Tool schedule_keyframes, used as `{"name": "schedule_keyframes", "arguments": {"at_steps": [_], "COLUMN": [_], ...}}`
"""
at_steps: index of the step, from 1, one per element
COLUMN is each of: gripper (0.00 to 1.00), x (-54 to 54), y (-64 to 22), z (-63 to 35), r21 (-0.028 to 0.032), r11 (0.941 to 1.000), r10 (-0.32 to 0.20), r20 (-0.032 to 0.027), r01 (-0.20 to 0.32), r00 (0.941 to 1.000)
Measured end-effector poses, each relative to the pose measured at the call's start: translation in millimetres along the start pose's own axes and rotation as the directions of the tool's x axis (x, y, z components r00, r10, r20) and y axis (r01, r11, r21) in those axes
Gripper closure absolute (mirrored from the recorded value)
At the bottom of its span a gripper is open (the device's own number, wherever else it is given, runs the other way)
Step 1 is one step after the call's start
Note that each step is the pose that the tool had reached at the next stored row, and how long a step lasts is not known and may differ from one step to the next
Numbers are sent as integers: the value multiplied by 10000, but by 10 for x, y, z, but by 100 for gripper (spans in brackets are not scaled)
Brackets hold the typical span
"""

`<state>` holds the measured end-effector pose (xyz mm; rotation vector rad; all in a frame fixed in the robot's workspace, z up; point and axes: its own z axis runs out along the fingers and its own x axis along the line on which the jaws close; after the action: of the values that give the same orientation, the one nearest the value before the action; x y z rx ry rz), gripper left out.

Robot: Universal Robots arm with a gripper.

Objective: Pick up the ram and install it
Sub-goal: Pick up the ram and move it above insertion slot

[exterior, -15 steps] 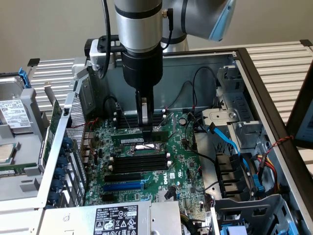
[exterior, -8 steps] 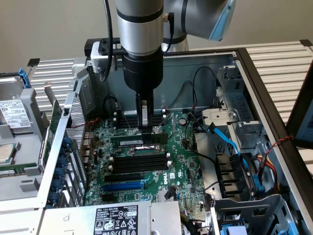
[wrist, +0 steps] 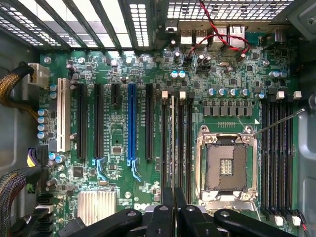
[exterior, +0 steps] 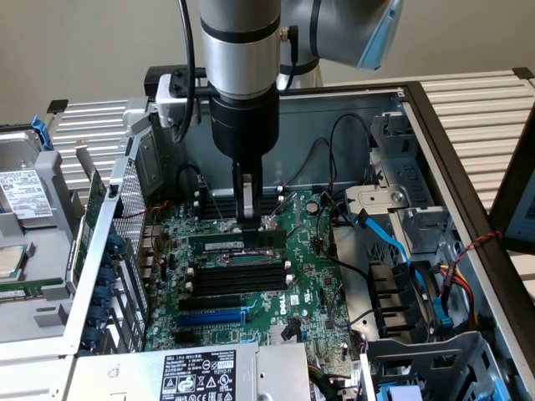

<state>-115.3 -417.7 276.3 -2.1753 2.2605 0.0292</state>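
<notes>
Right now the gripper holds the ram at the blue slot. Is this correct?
Not quite. The gripper holds the ram at the black memory slots, not at the blue slot, which lies apart from it. The exterior view shows this.

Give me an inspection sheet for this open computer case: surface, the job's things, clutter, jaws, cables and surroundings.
Surface: green motherboard lying flat inside the case.
Job's things: the ram is held above the black memory slots, under the gripper.
Clutter: nothing seen.
Grippers: gripper reaches straight down, jaws shut on the ram's top edge.
Cables: blue cable curving at the exterior view's right; red-black twisted wire near the rear ports.
Surroundings: open metal case; ribbed white surface behind.
</notes>
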Motion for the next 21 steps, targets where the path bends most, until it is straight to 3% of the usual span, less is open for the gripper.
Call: {"name": "schedule_keyframes", "arguments": {"at_steps": [2,5,16,21], "gripper": [87,87,87,87], "x": [0,0,-41,-51], "y": [-3,-3,-3,-3], "z": [12,31,94,109], "r21": [-17,-31,-33,-36], "r11": [10000,10000,9999,9997], "r10": [-4,-6,-101,-258], "r20": [-24,-121,-123,-175], "r01": [4,5,101,257], "r00": [10000,9999,9999,9995]}}
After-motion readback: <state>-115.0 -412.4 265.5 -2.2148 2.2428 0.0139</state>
